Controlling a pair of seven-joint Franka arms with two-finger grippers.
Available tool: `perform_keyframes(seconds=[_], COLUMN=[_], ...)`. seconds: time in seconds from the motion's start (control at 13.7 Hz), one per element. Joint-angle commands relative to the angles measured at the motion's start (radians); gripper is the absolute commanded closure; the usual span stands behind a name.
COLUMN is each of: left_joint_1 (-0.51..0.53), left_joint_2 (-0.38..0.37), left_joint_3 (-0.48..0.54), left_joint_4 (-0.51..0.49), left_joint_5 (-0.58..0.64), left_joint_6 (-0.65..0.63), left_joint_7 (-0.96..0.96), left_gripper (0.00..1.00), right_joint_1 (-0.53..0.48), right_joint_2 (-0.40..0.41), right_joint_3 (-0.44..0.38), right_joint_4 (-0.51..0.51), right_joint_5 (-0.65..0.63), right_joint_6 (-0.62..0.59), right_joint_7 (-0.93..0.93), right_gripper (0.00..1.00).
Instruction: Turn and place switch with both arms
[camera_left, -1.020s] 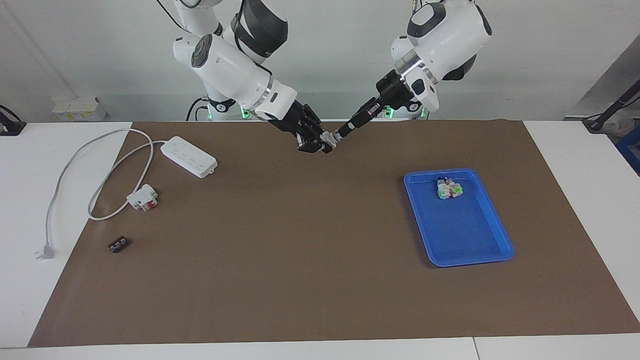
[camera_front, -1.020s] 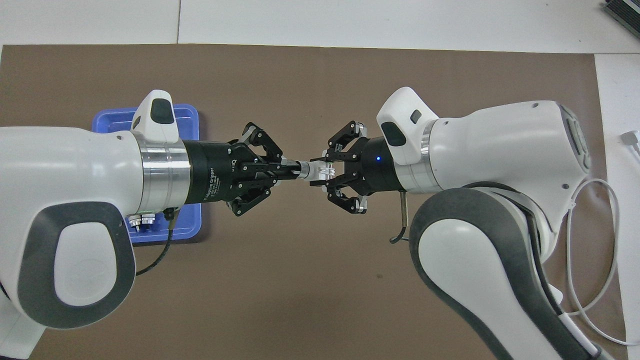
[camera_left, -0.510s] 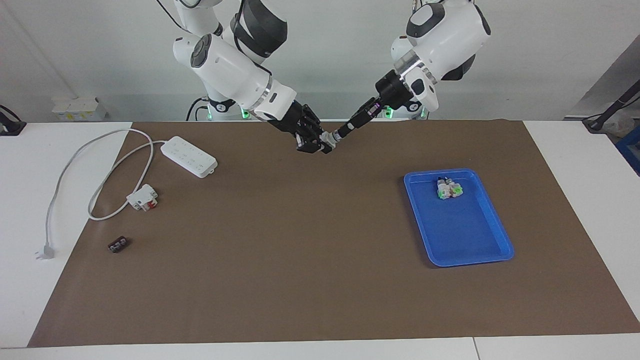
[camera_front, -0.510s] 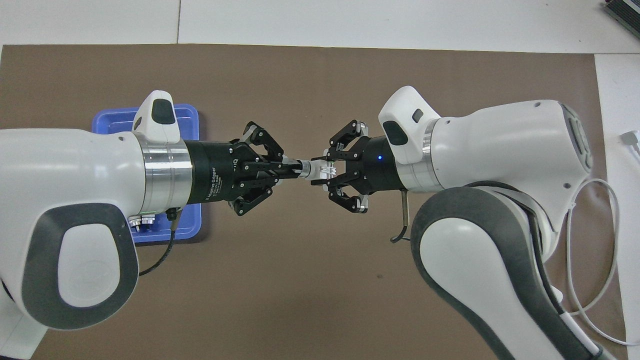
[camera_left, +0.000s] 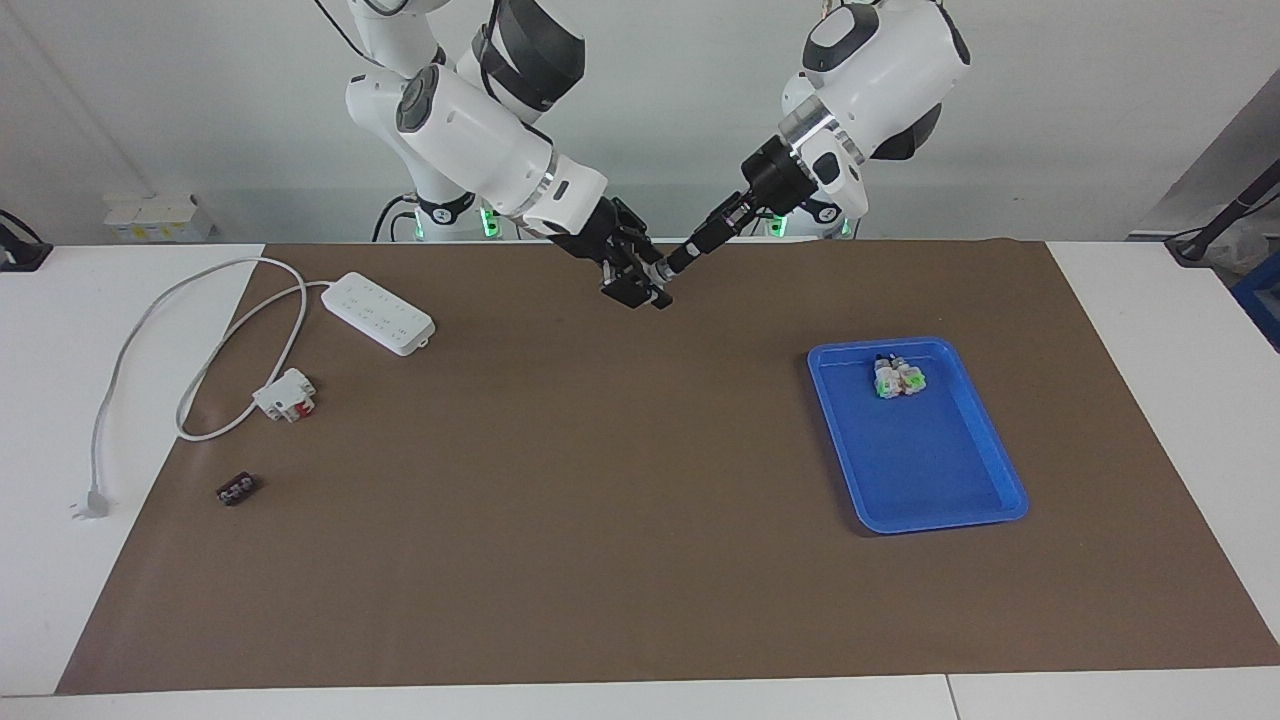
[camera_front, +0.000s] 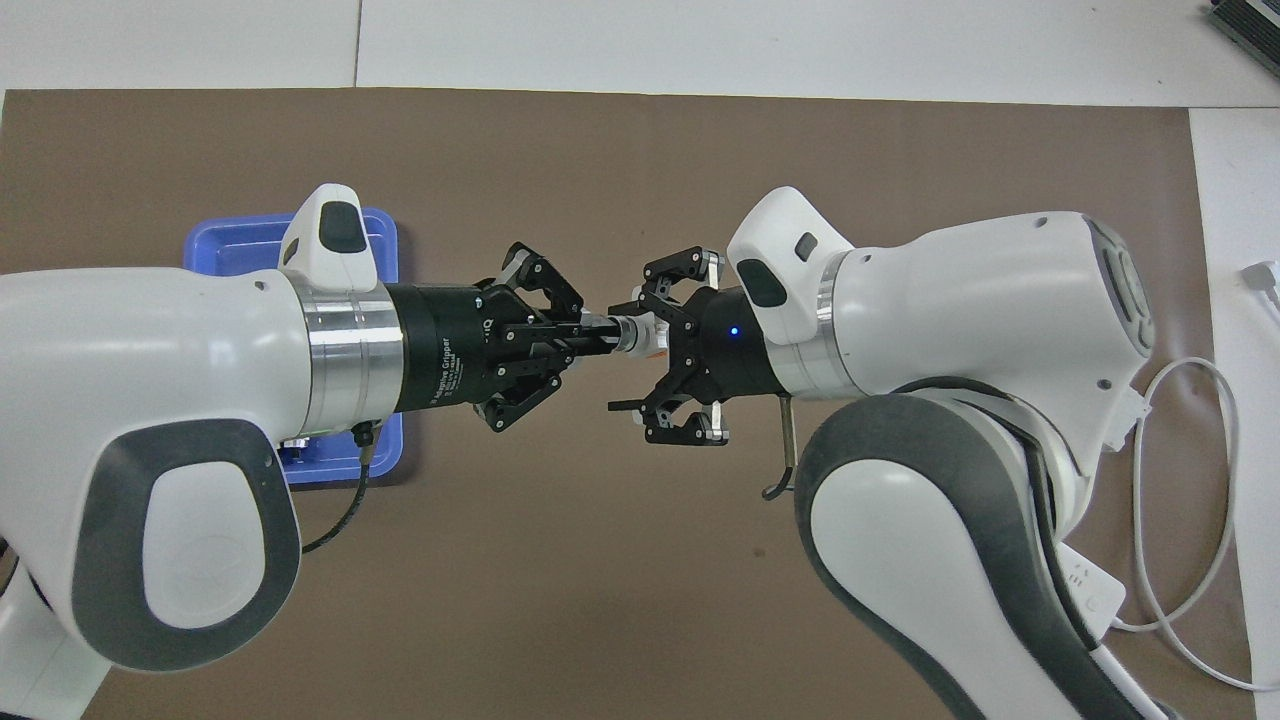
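Note:
The switch (camera_front: 638, 338) hangs in the air over the brown mat, between the two grippers, near the robots' end of the table. My left gripper (camera_front: 598, 337) is shut on its black knob end and holds it at a slant. My right gripper (camera_front: 622, 350) faces it from the other end with its jaws spread wide around the white body, and its fingertips (camera_front: 622, 405) stand clear of the body. In the facing view my left gripper (camera_left: 674, 262) and my right gripper (camera_left: 640, 285) meet above the mat, and the switch is mostly hidden between them.
A blue tray (camera_left: 940, 480) lies toward the left arm's end with a cluster of white-green switches (camera_left: 897, 378) in it. Toward the right arm's end lie a white power strip (camera_left: 378, 312) with its cable, a white block with red parts (camera_left: 285, 394) and a small black piece (camera_left: 237, 489).
My right gripper has let go of the switch body and opened wide. My left gripper keeps hold of the knob end. Both hands have stayed at about the same height.

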Motion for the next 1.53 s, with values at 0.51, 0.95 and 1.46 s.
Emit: perform_keyframes(seconds=[0.51,0.95,1.46], left_joint_1=[0.0,0.072,0.297], left_joint_2=[-0.015,-0.051,-0.101], left_joint_3=[0.006,0.01,0.01], left_joint_4=[-0.036,-0.111,-0.243], left_joint_5=[0.128,0.321,0.547], left_joint_6=[0.022,-0.035,-0.097], left_joint_7=[0.147,0.38,0.854], left_gripper=[1.0,1.0,1.0], right_joint_1=[-0.003,-0.003,0.004], right_joint_2=[-0.015,-0.041,-0.041], right_joint_3=[-0.018,-0.119,-0.182], right_joint_4=[-0.014,-0.009,0.035], right_joint_5=[-0.025,-0.175,-0.484], right_joint_6=[-0.013,-0.137,-0.131], right_joint_7=[0.021,0.069,0.533], right_gripper=[0.0,0.0,0.0])
